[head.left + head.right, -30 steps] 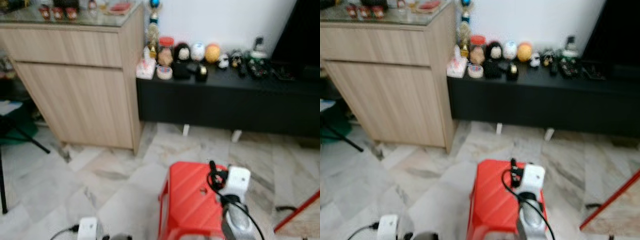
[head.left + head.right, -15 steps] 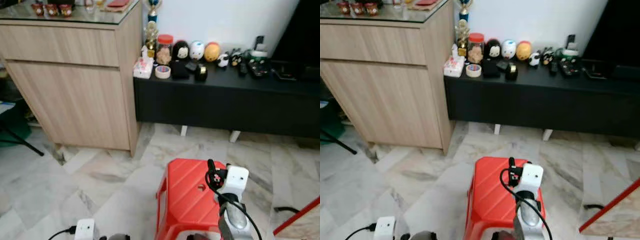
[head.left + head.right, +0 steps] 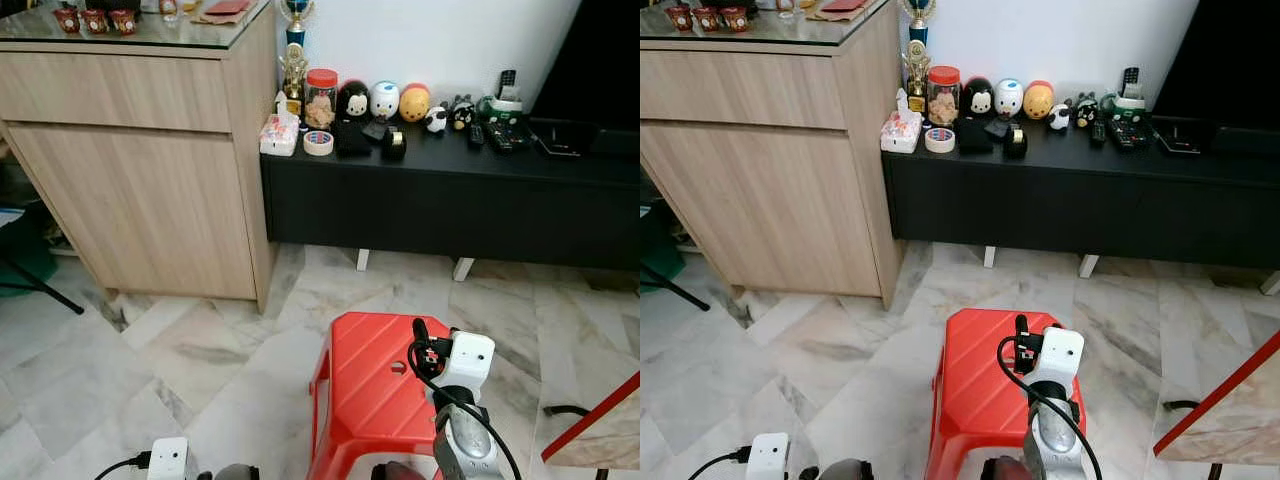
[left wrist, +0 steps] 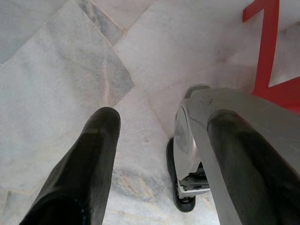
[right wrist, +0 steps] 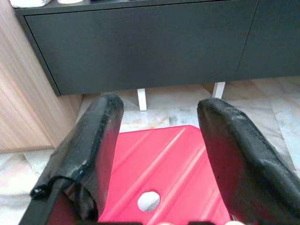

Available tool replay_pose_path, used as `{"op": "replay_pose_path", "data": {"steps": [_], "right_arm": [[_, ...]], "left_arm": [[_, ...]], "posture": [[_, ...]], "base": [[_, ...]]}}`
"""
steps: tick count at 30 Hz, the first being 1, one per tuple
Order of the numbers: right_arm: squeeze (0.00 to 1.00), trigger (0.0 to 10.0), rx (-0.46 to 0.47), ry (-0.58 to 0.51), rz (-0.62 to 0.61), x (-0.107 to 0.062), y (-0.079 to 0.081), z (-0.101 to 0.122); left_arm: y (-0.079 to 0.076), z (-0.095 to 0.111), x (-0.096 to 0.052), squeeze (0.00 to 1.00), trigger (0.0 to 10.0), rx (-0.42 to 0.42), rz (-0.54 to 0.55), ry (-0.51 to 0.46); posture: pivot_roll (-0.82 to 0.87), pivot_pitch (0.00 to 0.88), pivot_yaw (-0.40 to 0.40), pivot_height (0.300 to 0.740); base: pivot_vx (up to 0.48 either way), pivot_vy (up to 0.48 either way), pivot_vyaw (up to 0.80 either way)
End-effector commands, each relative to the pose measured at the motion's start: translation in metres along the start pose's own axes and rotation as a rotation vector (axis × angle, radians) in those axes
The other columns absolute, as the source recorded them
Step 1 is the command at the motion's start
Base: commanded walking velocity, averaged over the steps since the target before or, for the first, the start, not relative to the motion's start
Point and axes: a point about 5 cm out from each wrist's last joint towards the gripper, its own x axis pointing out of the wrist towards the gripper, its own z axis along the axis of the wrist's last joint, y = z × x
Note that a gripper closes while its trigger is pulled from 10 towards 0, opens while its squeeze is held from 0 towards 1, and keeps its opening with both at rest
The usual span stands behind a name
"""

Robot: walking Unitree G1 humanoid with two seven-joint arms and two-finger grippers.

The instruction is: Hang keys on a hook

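My right gripper is open, with nothing between its black fingers. It hovers over the top of a red plastic stool, pointing toward the low black console. In the left eye view its white wrist camera sits above the stool's right side. My left gripper is open and empty. It hangs low over the marble floor, beside a silver part of my body. Its wrist camera shows at the bottom left.
A tall wooden cabinet stands at the left, against the console. The console top holds a jar, a tape roll, round figurines and remotes. A red-edged board leans at the right. A black stand leg crosses the floor at the left.
The camera has shifted slightly and the picture has sharpened. Both arms have moved a little, with the right gripper still over the stool.
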Motion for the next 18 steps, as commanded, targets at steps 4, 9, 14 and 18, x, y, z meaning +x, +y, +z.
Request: {"op": "replay_pose_path", "data": {"steps": [4, 9, 14, 18], "right_arm": [[0.00, 10.0, -0.003, -0.018, -0.009, 0.001, -0.002, 0.003], [0.00, 10.0, -0.012, -0.014, -0.016, 0.001, -0.005, 0.003], [0.00, 10.0, -0.023, -0.010, -0.030, 0.002, -0.009, 0.003], [0.00, 10.0, -0.027, -0.011, -0.030, 0.003, -0.010, 0.004]], "left_arm": [[0.005, 0.012, 0.002, 0.00, 10.0, -0.040, 0.028, -0.053], [0.011, 0.048, 0.006, 0.00, 10.0, -0.075, 0.036, -0.200], [0.008, 0.104, 0.004, 0.00, 10.0, -0.087, -0.002, -0.454], [0.002, 0.131, -0.002, 0.00, 10.0, -0.067, -0.036, -0.602]], "posture": [[0.06, 0.009, -0.067, 0.607], [0.06, 0.010, -0.069, 0.607], [0.05, 0.000, -0.061, 0.607], [0.05, 0.000, -0.060, 0.607]], "base": [[0.000, 0.000, 0.00], [0.000, 0.000, 0.00], [0.000, 0.000, 0.00], [0.000, 0.000, 0.00]]}}
